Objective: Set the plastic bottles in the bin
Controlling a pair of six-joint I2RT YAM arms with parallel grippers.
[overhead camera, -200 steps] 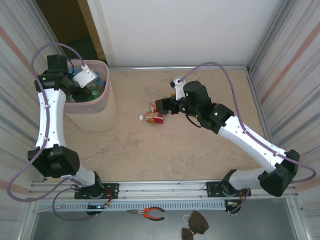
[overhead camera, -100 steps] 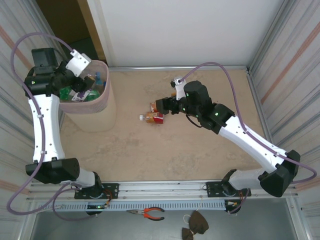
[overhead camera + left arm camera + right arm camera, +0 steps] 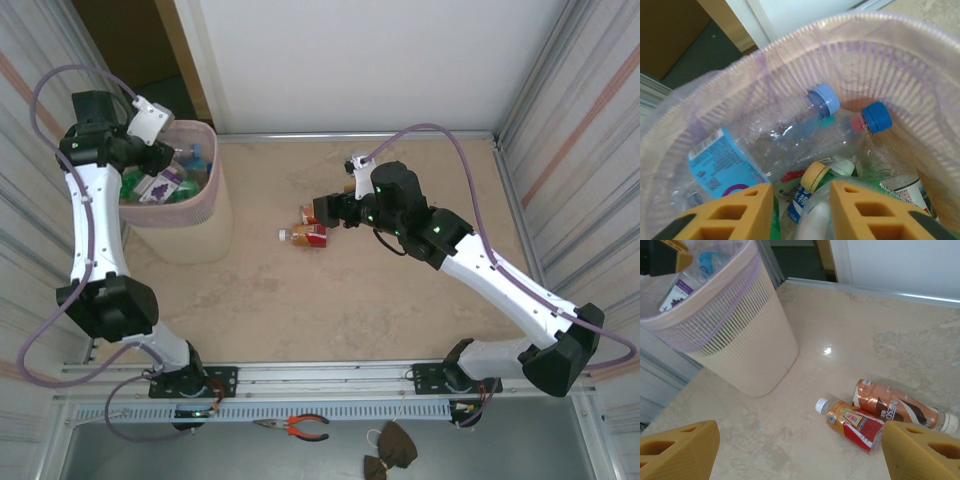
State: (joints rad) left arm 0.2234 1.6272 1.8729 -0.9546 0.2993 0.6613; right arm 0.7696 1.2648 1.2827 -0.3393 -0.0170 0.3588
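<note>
The bin [image 3: 215,180] stands at the far left, beige and ribbed with a pink liner, and holds several plastic bottles. A purple-labelled one [image 3: 160,186] lies on top. My left gripper [image 3: 152,152] hovers over the bin's far-left rim. In the left wrist view its jaws [image 3: 801,189] stand narrowly open with nothing between them, above a clear blue-labelled bottle [image 3: 740,160] and a yellow-capped one [image 3: 815,177]. My right gripper [image 3: 328,207] hangs wide open [image 3: 800,440] well above a red-labelled bottle [image 3: 855,425] and a copper-brown one [image 3: 895,407] lying on the floor.
Ribbed metal walls close in the left and right sides, and a white wall with a metal sill [image 3: 360,135] runs along the back. Beyond the bin is a dark doorway [image 3: 150,60]. Red-handled pliers [image 3: 300,428] lie below the front rail.
The left gripper has risen and drawn back toward the bin's far-left rim, and its jaws have narrowed. The purple-labelled bottle now lies uncovered on top. The right arm has stayed put.
</note>
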